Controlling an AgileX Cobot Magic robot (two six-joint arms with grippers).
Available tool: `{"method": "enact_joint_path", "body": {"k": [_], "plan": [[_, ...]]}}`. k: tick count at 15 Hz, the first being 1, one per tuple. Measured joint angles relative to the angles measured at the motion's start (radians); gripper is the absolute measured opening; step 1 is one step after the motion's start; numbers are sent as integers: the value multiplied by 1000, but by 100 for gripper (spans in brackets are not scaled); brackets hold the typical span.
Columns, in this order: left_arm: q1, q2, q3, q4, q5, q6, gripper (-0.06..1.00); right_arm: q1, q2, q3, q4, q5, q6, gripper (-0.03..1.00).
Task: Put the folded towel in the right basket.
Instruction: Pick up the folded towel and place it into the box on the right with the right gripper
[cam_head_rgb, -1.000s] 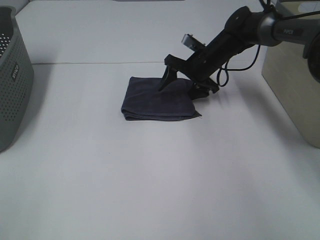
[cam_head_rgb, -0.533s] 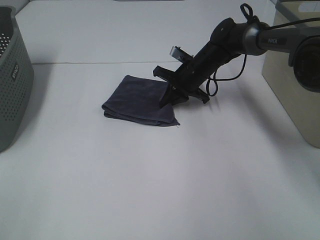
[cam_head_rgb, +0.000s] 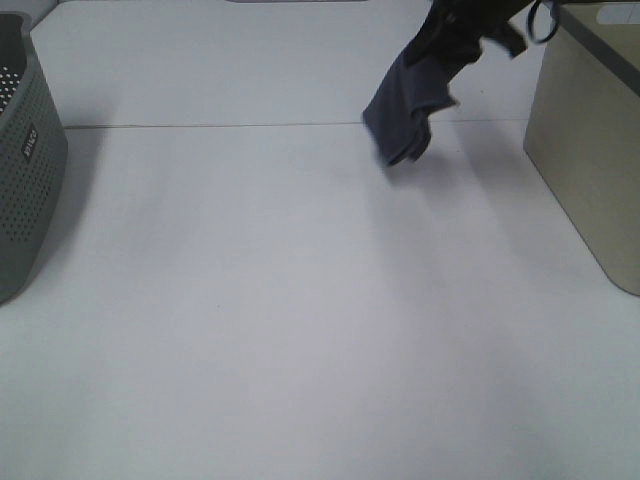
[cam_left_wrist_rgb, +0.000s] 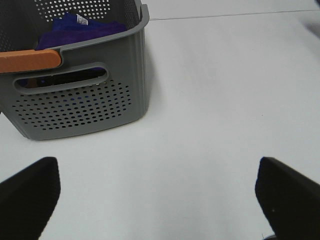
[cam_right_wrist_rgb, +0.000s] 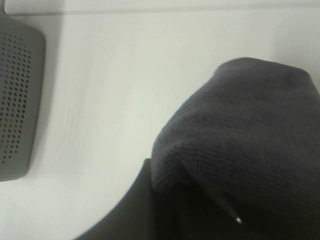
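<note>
The big white table (cam_head_rgb: 300, 330) has a tan box-shaped basket (cam_head_rgb: 590, 150) on its right and a grey plastic basket with holes (cam_head_rgb: 25, 170) on its left. The dark grey folded towel (cam_head_rgb: 405, 105) hangs in the air near the tan basket, pinched tight by the right gripper (cam_head_rgb: 458, 35). The left gripper (cam_left_wrist_rgb: 160, 197) has its fingers wide apart.

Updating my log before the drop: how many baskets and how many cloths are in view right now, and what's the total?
Baskets: 2, the grey basket on the left and the beige basket on the right.
Cloths: 4, the dark grey towel hanging in the air and the purple, blue and orange cloths inside the grey basket.
Total: 6.
</note>
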Motion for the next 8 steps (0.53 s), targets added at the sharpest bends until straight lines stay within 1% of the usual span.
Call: {"method": "enact_joint_path", "body": {"k": [1,2,4,5,8], "plan": [[0,0,0,0,0,0,99,-45,-52,-28,0,18,-5,4],[0,0,0,0,0,0,99,-146,-136,-94,-1,49,-5,4],[0,0,0,1,0,0,99,-272,-176,-141,-2,85,-5,4],[0,0,0,1,0,0,99,-304,-180,-149,-3,94,-5,4],[0,0,0,1,0,0,99,-449,-177,-154,-37,126,-5,4]]}}
